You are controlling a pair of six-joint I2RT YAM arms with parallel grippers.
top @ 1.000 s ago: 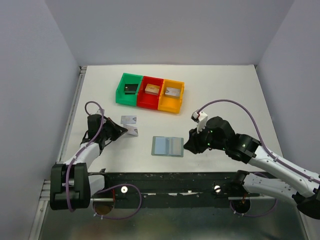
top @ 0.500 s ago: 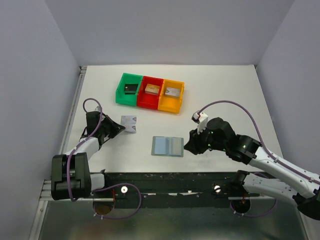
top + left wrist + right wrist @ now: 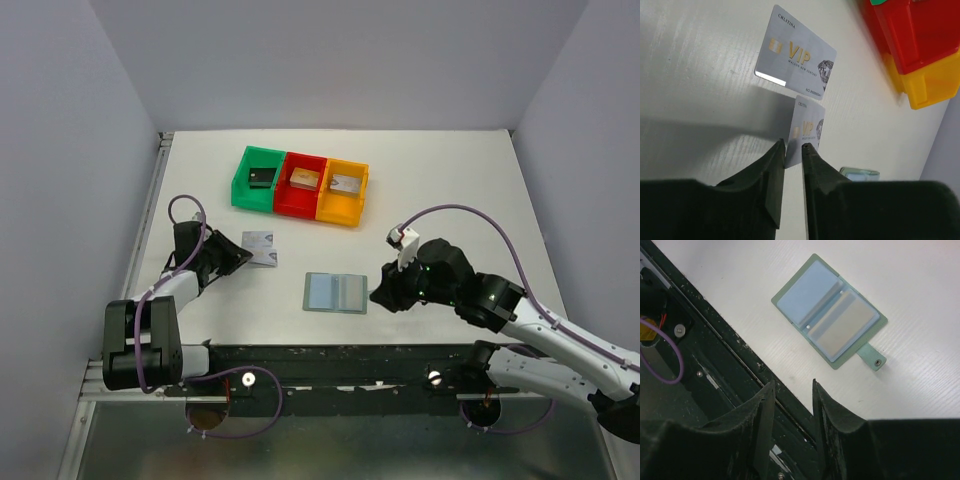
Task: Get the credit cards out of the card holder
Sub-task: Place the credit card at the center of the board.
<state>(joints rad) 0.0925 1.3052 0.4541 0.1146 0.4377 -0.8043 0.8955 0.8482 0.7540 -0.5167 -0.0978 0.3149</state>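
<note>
Claw on the left (image 3: 793,146) stands a narrow gap apart, low over the tabletop (image 3: 450,200). The near edge of one silver VIP card (image 3: 809,131) sits between its tips, and a second silver card (image 3: 795,52) lies flat just beyond. Further right the holder (image 3: 829,311) lies open and flat near the front edge: grey-green rim, one pale blue pocket, a tan-grey card face in the other, a small snap tab (image 3: 871,357) at its side. The right claw (image 3: 792,386) hovers just beside it, half open and empty.

Bare table (image 3: 450,190) surrounds the open card holder (image 3: 336,292); bins (image 3: 300,185) stand well behind it.
</note>
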